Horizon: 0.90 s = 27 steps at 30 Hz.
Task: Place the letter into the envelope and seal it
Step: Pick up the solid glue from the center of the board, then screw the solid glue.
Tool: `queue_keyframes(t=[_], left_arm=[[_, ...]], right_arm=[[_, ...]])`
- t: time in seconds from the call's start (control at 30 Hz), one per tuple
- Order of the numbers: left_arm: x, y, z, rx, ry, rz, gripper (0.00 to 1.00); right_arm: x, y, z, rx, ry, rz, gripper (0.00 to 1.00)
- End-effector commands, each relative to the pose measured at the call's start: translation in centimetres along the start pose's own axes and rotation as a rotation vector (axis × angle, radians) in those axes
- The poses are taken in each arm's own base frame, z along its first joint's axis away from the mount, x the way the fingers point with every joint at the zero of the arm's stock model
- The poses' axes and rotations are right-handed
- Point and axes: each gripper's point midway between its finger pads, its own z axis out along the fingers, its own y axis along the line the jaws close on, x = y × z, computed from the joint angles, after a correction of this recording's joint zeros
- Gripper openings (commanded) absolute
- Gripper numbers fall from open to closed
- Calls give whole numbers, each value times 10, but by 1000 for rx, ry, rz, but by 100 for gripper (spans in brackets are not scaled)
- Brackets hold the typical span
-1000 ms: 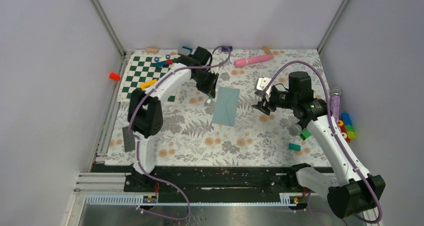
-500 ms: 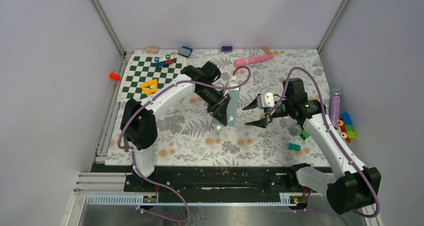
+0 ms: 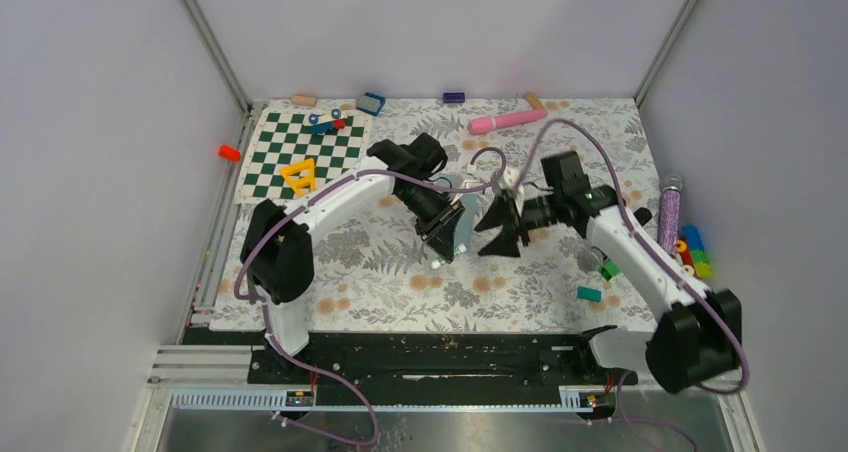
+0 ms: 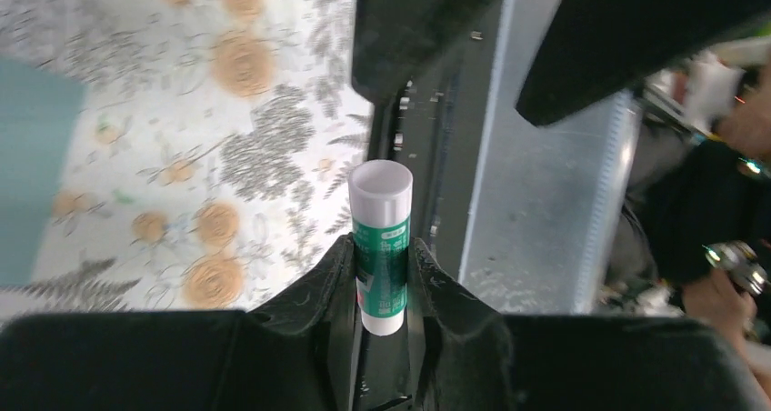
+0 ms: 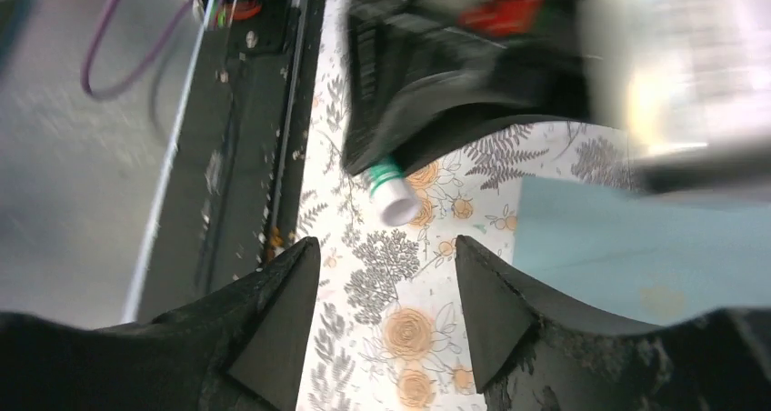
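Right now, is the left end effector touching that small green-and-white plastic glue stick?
Touching. The left wrist view shows the left end effector closed on the green-and-white plastic glue stick, both black fingers pressed against its sides.

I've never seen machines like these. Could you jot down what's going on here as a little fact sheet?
Left fingers: closed on a green-and-white glue stick, white end sticking out
Right fingers: open, empty, pointing toward the glue stick
Envelope: teal, on the flowered table cover, next to both arms' fingers
Letter: not in view
Elsewhere: chequered board at the far left, pink tube at the back
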Motion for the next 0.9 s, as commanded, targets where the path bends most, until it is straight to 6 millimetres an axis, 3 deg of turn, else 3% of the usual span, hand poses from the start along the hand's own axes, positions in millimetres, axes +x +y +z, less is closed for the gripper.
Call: queue_keyframes(t=[0.0,0.17,0.33,0.63,0.87], left_arm=[[-31,26,-24,-313,-134,65,0],[-43,31,-36,-408,-216,78,0],[-49,29,-39,-415,-258,87,0],[-47,32,-38,-443,-251,92,0],[-45,30,-34,-449,-235,106,0]], right_arm=[[-24,-35,0,58,33,540,65],[-30,-35,12,-82,5,867,72],[-18,-52,21,-4,-10,1065,69],[-22,-73,26,48,-79,1158,58],[-3,-82,21,112,-12,1173,52]])
